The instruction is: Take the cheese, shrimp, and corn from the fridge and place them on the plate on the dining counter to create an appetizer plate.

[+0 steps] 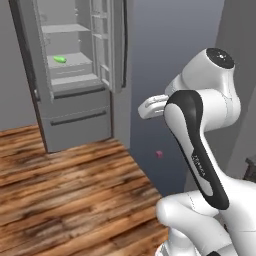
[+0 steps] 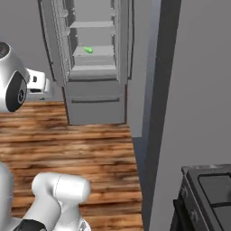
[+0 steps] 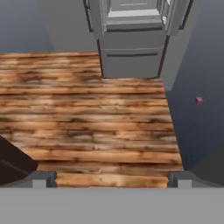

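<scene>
Robot faced the open fridge across a bare wood floor

The fridge [image 1: 75,75] stood well ahead of the pincer [image 3: 109,181], doors open, the green corn [image 1: 59,59] lying on a middle shelf far beyond its tips. A reach from there would likely fall short or clip a door. The pincer hung spread wide, holding and touching nothing.
</scene>
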Robot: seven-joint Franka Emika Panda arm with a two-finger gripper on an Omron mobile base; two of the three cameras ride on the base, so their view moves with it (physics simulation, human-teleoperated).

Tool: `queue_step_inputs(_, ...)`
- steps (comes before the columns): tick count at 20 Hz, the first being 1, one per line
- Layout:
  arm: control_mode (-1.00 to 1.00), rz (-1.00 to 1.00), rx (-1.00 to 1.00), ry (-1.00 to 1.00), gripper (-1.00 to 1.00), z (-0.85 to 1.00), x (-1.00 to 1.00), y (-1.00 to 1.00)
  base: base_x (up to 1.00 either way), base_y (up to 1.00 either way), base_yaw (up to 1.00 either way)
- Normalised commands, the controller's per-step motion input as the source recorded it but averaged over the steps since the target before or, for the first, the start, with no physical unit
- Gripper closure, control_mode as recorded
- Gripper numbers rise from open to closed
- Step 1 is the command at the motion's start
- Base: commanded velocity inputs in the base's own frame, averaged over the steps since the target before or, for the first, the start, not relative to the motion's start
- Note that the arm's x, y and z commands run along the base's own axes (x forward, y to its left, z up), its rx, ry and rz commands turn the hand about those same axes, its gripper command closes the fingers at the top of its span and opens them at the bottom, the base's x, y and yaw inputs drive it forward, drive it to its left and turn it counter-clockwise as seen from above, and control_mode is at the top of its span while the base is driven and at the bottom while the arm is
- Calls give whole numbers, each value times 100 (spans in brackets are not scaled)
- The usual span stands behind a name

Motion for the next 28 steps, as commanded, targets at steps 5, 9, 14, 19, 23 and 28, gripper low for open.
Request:
queue_step_inputs(5, 100, 0, 0, 0, -100, 0, 0, 0, 100, 0, 0)
queue_step_inputs(9, 100, 0, 0, 0, -100, 0, 0, 0, 100, -3, 3)
queue_step_inputs(14, 100, 0, 0, 0, -100, 0, 0, 0, 100, -14, 8)
queue_step_inputs(19, 100, 0, 0, 0, -100, 0, 0, 0, 100, -25, 12)
queue_step_inputs(23, 100, 0, 0, 0, -100, 0, 0, 0, 100, -18, 13)
queue_step_inputs(28, 100, 0, 0, 0, -100, 0, 0, 0, 100, -16, 14)
